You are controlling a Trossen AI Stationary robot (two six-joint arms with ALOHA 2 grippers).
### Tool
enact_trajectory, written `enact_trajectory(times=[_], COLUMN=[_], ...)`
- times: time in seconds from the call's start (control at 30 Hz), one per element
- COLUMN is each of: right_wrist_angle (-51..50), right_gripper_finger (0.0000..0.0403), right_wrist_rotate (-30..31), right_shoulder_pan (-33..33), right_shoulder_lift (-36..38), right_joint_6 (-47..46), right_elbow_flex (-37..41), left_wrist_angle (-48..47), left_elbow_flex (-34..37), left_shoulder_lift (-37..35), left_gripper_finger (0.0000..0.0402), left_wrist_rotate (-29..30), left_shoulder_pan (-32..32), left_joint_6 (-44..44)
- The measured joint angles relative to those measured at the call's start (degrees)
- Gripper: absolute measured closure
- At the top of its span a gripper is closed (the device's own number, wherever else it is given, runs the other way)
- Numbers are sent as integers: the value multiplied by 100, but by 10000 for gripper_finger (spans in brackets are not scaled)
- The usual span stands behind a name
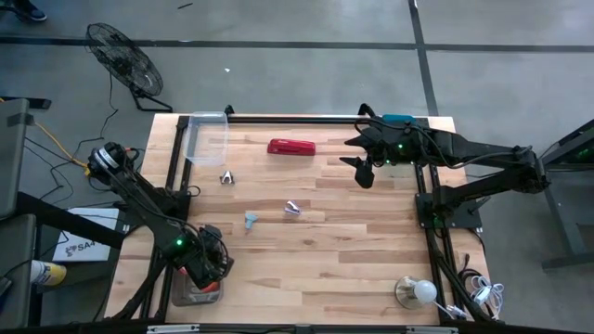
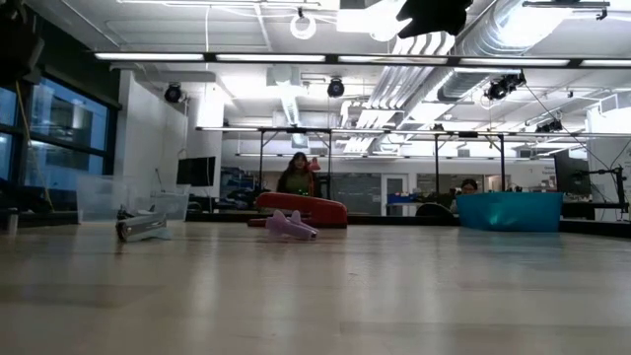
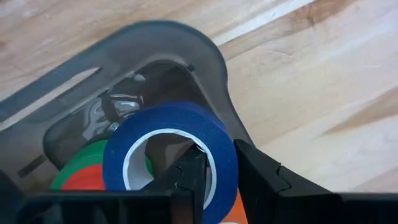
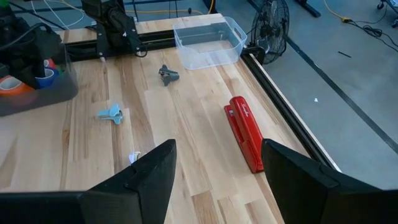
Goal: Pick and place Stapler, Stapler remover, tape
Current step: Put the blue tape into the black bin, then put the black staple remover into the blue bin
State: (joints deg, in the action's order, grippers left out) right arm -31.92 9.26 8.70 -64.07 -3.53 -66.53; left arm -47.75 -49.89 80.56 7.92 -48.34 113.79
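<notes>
My left gripper (image 1: 202, 271) is at the near left corner, over a grey tray (image 3: 205, 56), and is shut on a blue-purple tape roll (image 3: 168, 127). Green (image 3: 87, 162) and orange-red (image 3: 84, 180) rolls lie in the tray under it. The red stapler (image 1: 291, 147) lies flat at the far middle of the table and also shows in the right wrist view (image 4: 245, 130). My right gripper (image 1: 362, 173) hangs open and empty above the table, to the right of the stapler. Three small staple removers lie on the wood: dark (image 1: 226, 176), pale blue (image 1: 251, 219) and purple-white (image 1: 292, 209). My left gripper has one finger (image 3: 186, 177) inside the blue-purple roll's open centre and the other (image 3: 264, 177) outside it, with the roll's wall (image 3: 222, 165) between them. The roll stands tilted over the green and orange-red rolls in the tray. I cannot tell whether it is lifted clear of them.
A clear plastic bin (image 1: 206, 137) stands at the far left corner, left of the stapler. A teal bin (image 2: 508, 210) shows at the table's far right. A lamp (image 1: 416, 291) and cables lie at the near right corner. Bare wood lies between the removers and the right arm.
</notes>
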Motion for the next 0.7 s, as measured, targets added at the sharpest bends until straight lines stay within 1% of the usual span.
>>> enact_trajectory(times=[0.17,0.33,0.47,0.57,0.7], right_wrist_angle=[0,-1,-4,-17,-17], right_gripper_finger=[176,176,176,176,176], right_wrist_rotate=[0,-85,-112,-111,-111], right_shoulder_pan=[-1,1,-1,1,0], right_shoulder_lift=[0,0,0,0,0], right_joint_6=[-2,-6,-4,-5,-4], right_elbow_flex=[1,1,-1,-1,0], left_wrist_angle=[18,52,113,172,-24], left_elbow_flex=[0,-2,-2,-10,-232], left_shoulder_lift=[0,-74,-260,-505,-811], left_gripper_finger=[301,267,241,232,232], left_wrist_rotate=[-112,-146,-187,-234,155], left_shoulder_pan=[0,0,0,0,-2], left_joint_6=[-7,2,34,48,46])
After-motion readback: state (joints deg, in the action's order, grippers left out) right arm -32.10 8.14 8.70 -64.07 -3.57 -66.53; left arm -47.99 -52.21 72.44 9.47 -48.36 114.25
